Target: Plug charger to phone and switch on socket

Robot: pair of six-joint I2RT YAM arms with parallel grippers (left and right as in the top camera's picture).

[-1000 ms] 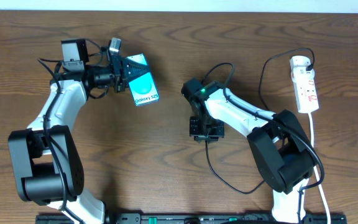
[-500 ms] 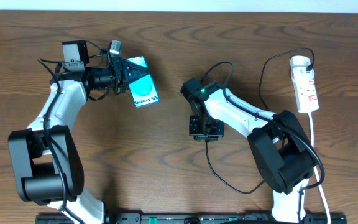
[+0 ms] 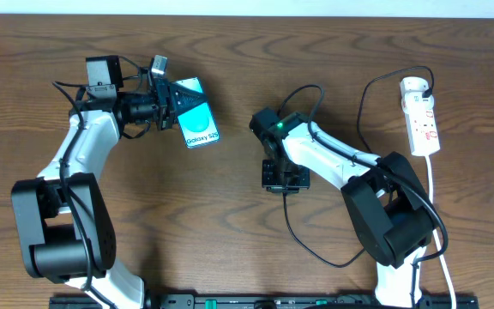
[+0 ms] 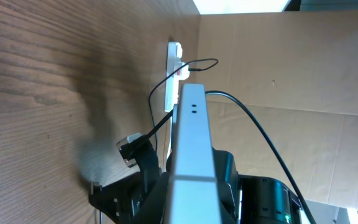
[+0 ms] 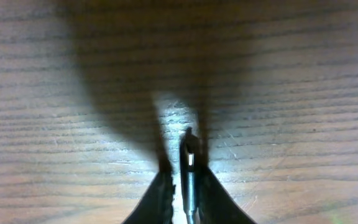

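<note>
The left claw [image 3: 181,105] is pressed together on the phone [image 3: 199,123]. It holds the phone off the tabletop [image 3: 230,232] left of the middle of the scene, screen up toward the overhead camera with "Galaxy S25" readable. From the left wrist the phone shows edge-on, its thin pale side pointing toward the socket [image 3: 422,116]. The socket lies flat at the far right of the tabletop, well apart from the phone. The right claw [image 5: 184,169] points down at the wood near the middle of the tabletop. Its fingers [image 5: 219,199] are drawn in on either side of the small plug tip of the charger [image 5: 188,149], pinching it just above the surface. The charger's thin black cable trails away across the tabletop, and its black plug sits at the far end of the socket.
</note>
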